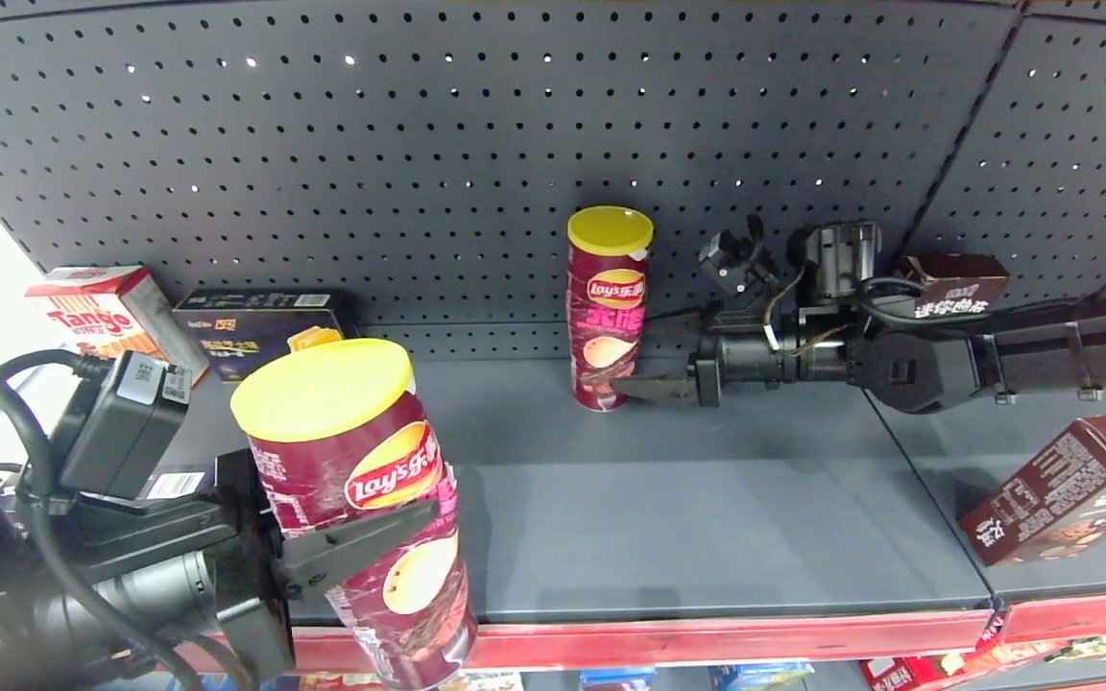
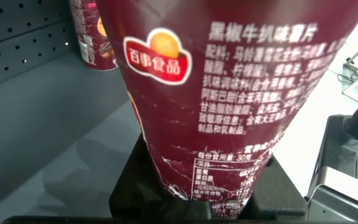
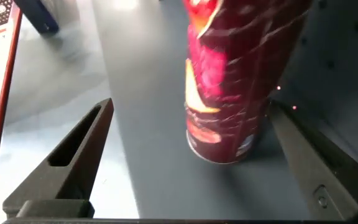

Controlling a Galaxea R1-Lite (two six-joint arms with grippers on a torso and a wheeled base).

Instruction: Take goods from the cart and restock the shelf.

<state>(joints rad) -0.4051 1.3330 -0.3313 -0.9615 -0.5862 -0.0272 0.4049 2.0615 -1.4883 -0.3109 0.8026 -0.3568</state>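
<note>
So, left gripper: clamped around the middle of a tall maroon cardboard chip tube with a yellow plastic lid. We'll call it the held tube.
where the held tube is: upright and in the air at the front left of the grey metal shelf. Its bottom hangs past the red front strip, so it's not on the shelf yet.
right gripper: fingers spread wide and gripping nothing, one on each side of a second maroon tube with the same yellow lid, the standing tube.
where the standing tube is: upright on the shelf, close to the dark perforated back panel and well apart from the held tube. We'd call that one stocked.
neighbours: a red-and-white wafer box and a dark flat box at the back left, and a brown carton lying at an angle on the right.
worry #1: in the head view one right finger sits just beside the standing tube's base, and we can't tell if it touches. These tubes are tall and narrow. If the arm pulls out crooked, a finger clips it and over it goes.
worry #2: the held tube is out over the shelf's edge. If the gripper lets go here, it drops off the front.
worry #3: if it comes in too low, it bumps the front strip. If it's set down tilted, it wobbles, tips and rolls into the neighbours.
</note>
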